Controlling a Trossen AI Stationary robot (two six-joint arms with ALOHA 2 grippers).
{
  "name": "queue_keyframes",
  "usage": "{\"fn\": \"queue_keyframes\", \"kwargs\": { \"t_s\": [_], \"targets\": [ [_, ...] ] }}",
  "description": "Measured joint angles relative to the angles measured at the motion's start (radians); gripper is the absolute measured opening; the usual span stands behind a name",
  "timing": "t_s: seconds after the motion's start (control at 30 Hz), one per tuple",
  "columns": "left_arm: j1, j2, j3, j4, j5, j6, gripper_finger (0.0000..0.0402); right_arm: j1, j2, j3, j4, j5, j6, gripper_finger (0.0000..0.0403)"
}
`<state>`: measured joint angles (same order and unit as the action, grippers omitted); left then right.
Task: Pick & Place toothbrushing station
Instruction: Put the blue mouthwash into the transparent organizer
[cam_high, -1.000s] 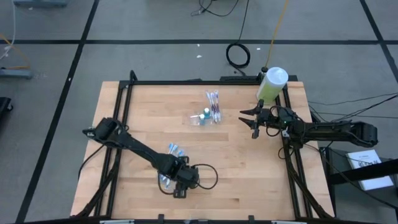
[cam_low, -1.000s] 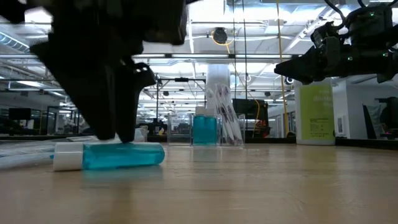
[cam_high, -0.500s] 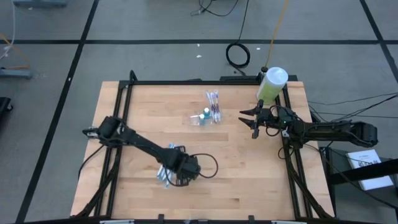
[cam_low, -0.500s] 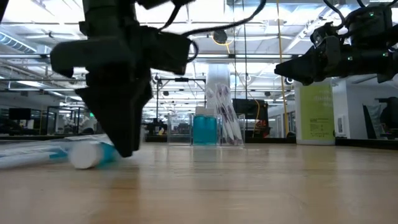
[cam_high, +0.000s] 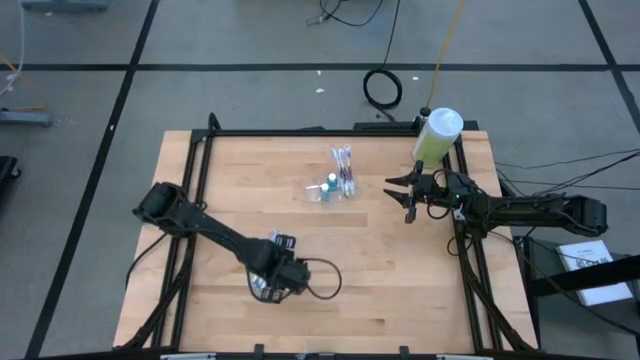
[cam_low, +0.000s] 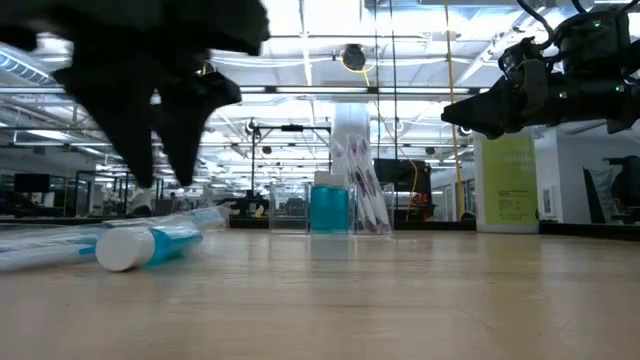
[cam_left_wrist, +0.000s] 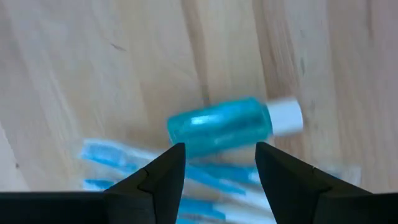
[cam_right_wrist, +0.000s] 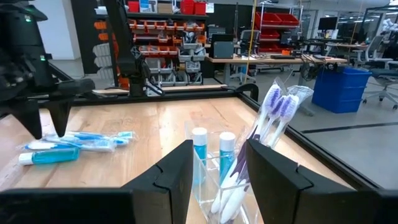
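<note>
Below, the left hand hovers with fingers apart and empty over a blue bottle lying beside packets partly cut off from sight. Well beyond it, the clear tray stands mid-surface, its contents hard to make out. Just beside the tray, the right hand hangs parted, holding nothing.

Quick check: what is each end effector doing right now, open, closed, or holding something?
Left end effector: open, empty, above the blue bottle.
Right end effector: open, empty.
</note>
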<state>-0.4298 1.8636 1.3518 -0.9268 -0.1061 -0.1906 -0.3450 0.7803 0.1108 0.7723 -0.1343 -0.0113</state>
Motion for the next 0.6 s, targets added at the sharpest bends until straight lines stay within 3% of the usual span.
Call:
{"fn": "queue_keyframes", "kwargs": {
  "t_s": [0.2,0.47,0.6],
  "targets": [
    [-0.019,0.060,0.000,-0.028,0.016,-0.006,0.0202,0.000,0.000,0.000,-0.013,-0.001,0.000,0.0141],
    [-0.018,0.133,-0.001,0.004,0.240,-0.052,0.0202,0.000,0.000,0.000,-0.017,-0.001,0.008,0.0141],
    [-0.012,0.136,-0.001,0.088,0.238,-0.028,0.0202,0.000,0.000,0.000,-0.016,-0.001,0.008,0.0141]
  ]
}}
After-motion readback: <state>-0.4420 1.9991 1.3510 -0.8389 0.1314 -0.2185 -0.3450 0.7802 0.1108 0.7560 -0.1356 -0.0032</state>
